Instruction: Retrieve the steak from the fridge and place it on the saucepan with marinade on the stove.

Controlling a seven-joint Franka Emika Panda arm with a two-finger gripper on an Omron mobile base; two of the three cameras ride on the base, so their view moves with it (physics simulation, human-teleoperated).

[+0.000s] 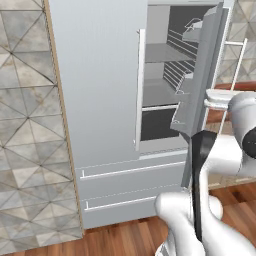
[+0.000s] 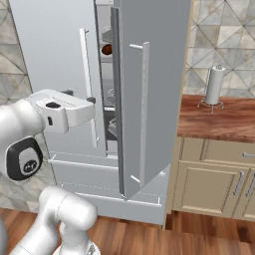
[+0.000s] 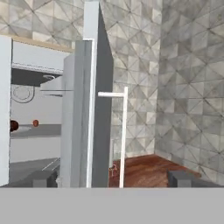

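One half-open fridge [image 2: 149, 30] door stands before my wide, empty fingers [image 3: 43, 178]; reaching for the steak [image 2: 106, 49], I might clip its edge.

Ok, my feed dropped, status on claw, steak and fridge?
Claw open, empty. Fridge right door ajar, edge straight ahead of claw. Steak on upper shelf inside. Door partly blocks the reach.

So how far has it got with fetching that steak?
Done: the fridge's right door stands open. In hand: nothing yet; the gripper is open and empty, near that door's edge. A dark red lump, probably the steak, sits on an upper shelf. Left: reach in, grasp it and carry it to the saucepan.
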